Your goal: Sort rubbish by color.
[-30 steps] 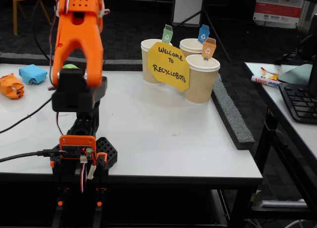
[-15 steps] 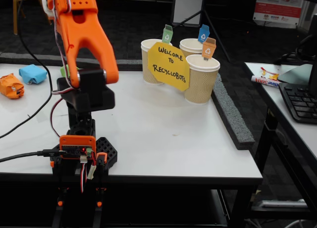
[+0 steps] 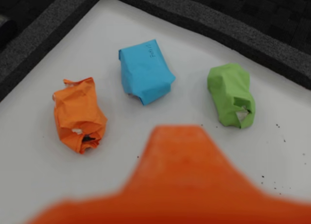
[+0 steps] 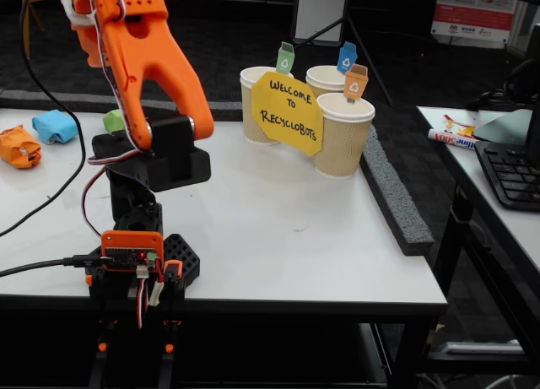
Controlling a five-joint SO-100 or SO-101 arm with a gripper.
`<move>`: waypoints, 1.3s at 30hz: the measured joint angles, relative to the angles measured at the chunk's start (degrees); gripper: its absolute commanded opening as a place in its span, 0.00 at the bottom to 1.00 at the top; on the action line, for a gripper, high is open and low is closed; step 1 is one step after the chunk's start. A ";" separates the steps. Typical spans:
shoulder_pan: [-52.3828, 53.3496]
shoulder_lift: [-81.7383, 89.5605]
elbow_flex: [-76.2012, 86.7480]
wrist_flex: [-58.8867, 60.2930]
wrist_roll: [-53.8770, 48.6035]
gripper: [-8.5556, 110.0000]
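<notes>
White bench [image 4: 278,220] fills the room's middle; three cups [image 4: 344,134] with colour tags wait at upper centre for sorting; orange wad [image 3: 79,114], blue wad [image 3: 145,71] and green wad [image 3: 231,94] lie apart near the far left corner; the tool [image 3: 177,180] hovers above, blurry, so I cannot tell if it is open.

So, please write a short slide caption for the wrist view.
Orange wad, blue wad and green wad lie apart on the white table.
</notes>
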 measured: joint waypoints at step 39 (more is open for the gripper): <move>18.90 -62.31 -7.56 -26.98 0.00 0.17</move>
